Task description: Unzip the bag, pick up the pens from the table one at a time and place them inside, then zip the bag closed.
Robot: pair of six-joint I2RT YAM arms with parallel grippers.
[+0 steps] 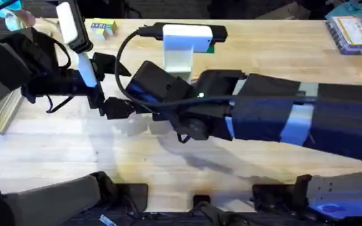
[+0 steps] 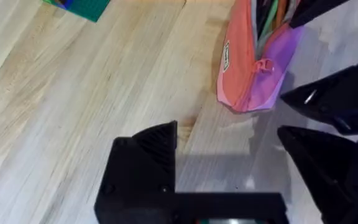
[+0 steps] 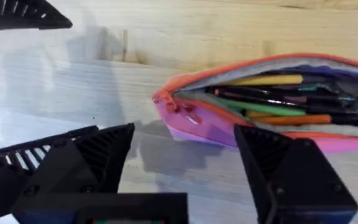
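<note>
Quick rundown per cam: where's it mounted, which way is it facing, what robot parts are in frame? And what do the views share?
Overhead: fixed high above the table, looking down and forward at the table; both arms cross the frame, large and dark.
Left wrist: on the left arm, looking down at the bag; left gripper open in front.
Right wrist: on the right arm, facing the open bag with pens inside; right gripper open.
Shared: both wrist views show the unzipped bag on the table.

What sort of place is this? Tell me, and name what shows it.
Probably a robot lab workbench: a light-wood plank table, two black robot arms working over it, and a pink pencil pouch lying unzipped with pens inside.
</note>
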